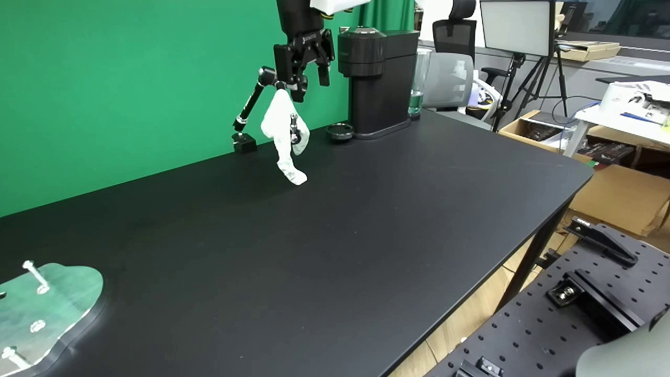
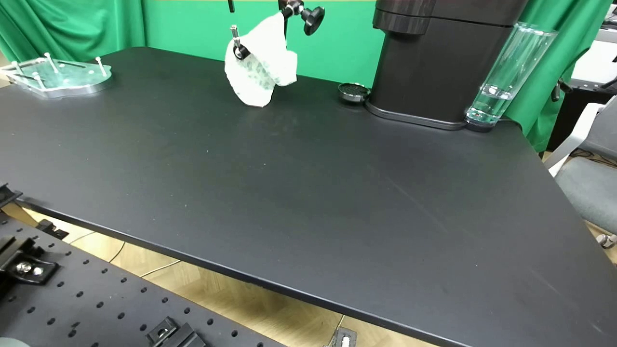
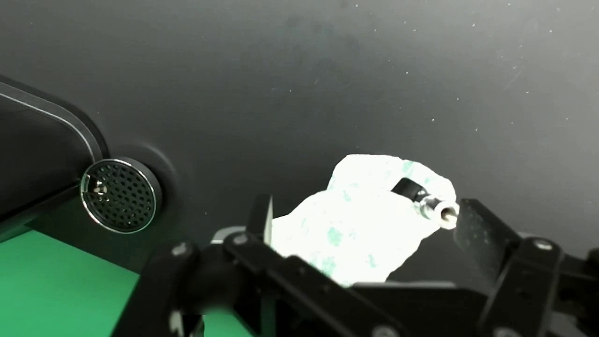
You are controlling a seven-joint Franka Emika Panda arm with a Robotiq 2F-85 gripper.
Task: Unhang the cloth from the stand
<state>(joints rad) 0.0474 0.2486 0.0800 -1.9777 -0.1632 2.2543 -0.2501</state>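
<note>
A white cloth with pale green marks (image 1: 280, 123) hangs over a black jointed stand (image 1: 252, 102) by the green wall. It also shows in an exterior view (image 2: 270, 53) and in the wrist view (image 3: 346, 229). The stand's metal end pokes out beside the cloth in the wrist view (image 3: 435, 206), and a black knob (image 2: 313, 20) sits at its joint. My gripper (image 1: 303, 78) is open and empty, above the cloth's top. In the wrist view its fingers (image 3: 369, 220) stand wide apart, with the cloth seen between them. Whether a finger touches cloth or stand, I cannot tell.
A black coffee machine (image 1: 366, 78) stands beside the stand, with a small round metal dish (image 3: 121, 195) at its foot. A clear tank with water (image 2: 506, 77) is behind it. A clear board with white pegs (image 1: 63, 298) lies on the black table (image 1: 314, 251).
</note>
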